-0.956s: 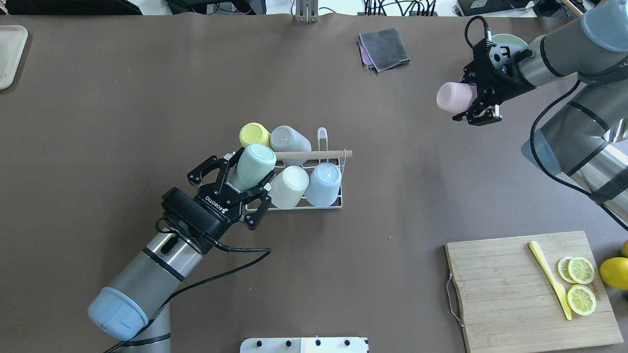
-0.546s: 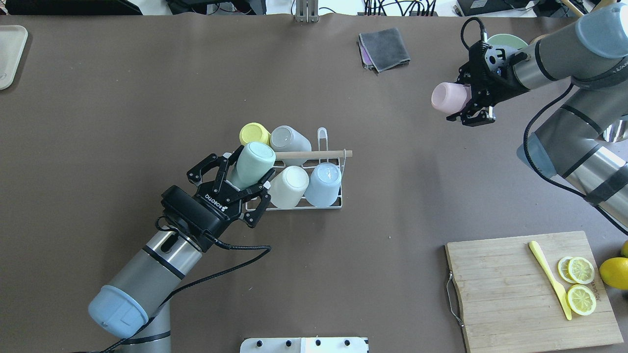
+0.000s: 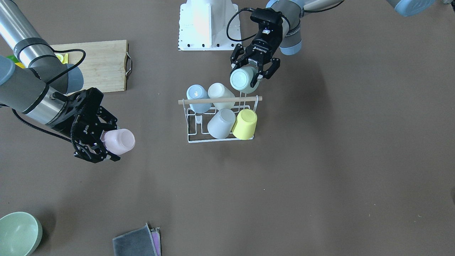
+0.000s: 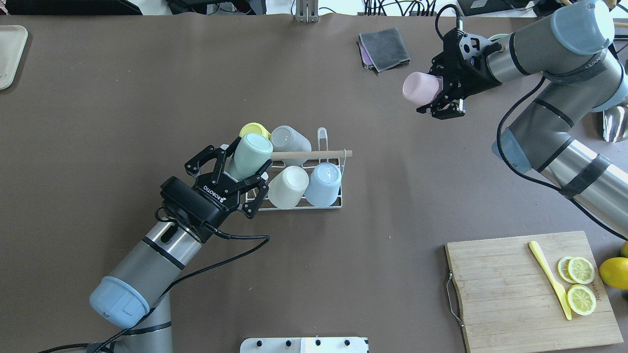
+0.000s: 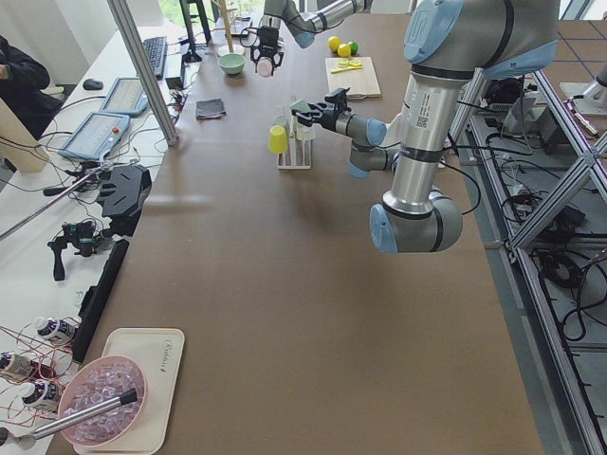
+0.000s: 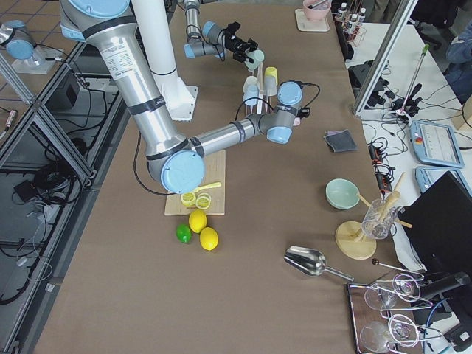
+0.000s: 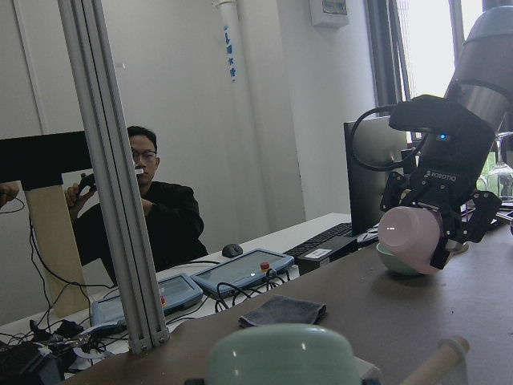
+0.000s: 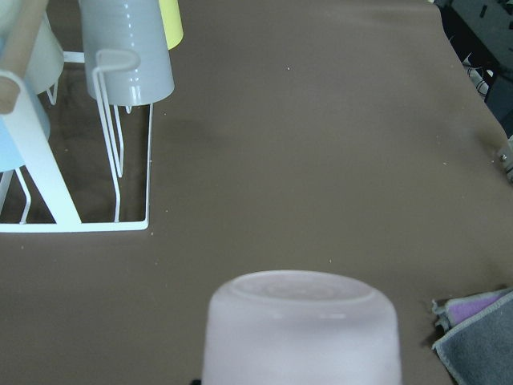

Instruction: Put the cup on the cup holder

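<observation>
The cup holder (image 4: pixel 314 206) is a white wire rack with a wooden rod (image 4: pixel 309 154) at the table's middle; it also shows in the front view (image 3: pixel 220 140). It carries a yellow cup (image 4: pixel 253 131), a grey cup (image 4: pixel 290 139), a cream cup (image 4: pixel 288 186) and a blue cup (image 4: pixel 325 184). My left gripper (image 4: pixel 243 169) is shut on a mint green cup (image 4: pixel 250 156), tilted over the rack's left end. My right gripper (image 4: pixel 438 92) is shut on a pink cup (image 4: pixel 421 88), held in the air to the rack's far right, also seen in the front view (image 3: pixel 119 141).
A folded grey cloth (image 4: pixel 385 49) lies at the far edge. A wooden cutting board (image 4: pixel 520 294) with lemon slices and a yellow knife (image 4: pixel 549 279) sits front right. A green bowl (image 3: pixel 17 233) stands behind the right arm. A beige tray (image 4: pixel 10 54) is at the far left.
My right arm has carried the pink cup leftward and farther back, toward the rack. My left gripper has shifted the mint green cup slightly up and left.
</observation>
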`<action>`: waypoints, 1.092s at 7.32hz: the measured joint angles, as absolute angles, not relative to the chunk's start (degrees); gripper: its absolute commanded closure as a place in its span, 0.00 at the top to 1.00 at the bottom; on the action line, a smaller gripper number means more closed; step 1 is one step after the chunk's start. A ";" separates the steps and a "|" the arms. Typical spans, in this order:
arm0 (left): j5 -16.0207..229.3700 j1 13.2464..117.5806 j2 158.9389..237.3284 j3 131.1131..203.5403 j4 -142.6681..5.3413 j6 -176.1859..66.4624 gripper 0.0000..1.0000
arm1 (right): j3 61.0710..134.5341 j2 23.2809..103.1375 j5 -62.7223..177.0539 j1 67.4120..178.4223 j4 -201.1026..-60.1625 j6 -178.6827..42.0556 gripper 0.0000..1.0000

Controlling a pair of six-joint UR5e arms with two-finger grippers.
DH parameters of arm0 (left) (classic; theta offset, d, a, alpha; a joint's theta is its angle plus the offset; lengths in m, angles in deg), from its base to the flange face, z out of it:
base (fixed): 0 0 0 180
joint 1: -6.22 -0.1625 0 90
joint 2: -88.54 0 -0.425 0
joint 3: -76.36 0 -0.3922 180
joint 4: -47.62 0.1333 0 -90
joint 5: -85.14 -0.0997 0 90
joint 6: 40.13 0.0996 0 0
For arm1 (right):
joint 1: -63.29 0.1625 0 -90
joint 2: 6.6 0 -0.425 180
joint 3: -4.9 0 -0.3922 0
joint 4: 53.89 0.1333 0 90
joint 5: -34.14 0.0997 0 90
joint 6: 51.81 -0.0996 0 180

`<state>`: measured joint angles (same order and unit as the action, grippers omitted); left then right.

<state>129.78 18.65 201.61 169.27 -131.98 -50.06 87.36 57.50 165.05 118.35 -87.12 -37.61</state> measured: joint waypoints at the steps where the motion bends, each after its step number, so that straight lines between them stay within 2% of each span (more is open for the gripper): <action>1: 129.84 18.67 202.06 168.41 -131.96 -50.06 0.00 | 87.02 57.28 164.90 118.29 -83.97 -39.84 0.00; 8: 129.95 19.38 204.03 165.70 -132.13 -50.06 0.00 | 83.71 54.85 149.80 109.19 -58.05 -60.47 0.00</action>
